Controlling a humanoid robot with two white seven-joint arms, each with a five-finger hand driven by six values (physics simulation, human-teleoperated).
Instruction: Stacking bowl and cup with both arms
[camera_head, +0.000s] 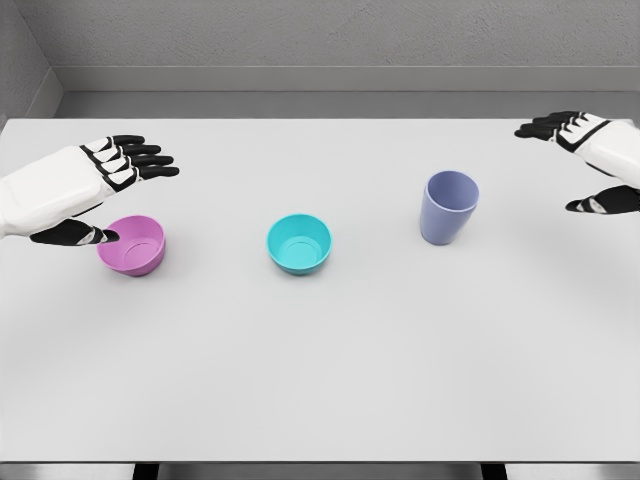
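Left hand (95, 190) hovers with fingers spread and holding nothing, thumb at the rim of the round pink plastic bowl (132, 245); right hand (590, 160) is likewise spread and empty. Well left of the right hand stands the upright lavender plastic cup (448, 207), then the round teal plastic bowl (299, 244). Nothing appears stacked yet; every grasp and placement remains.

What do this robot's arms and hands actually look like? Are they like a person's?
Roughly human-shaped. Each forearm is a smooth white shell with no visible cables or sleeves. The left hand and right hand have white backs, white segments over the knuckles, and black fingers and thumbs with slim, jointed digits. No logos or markings show.
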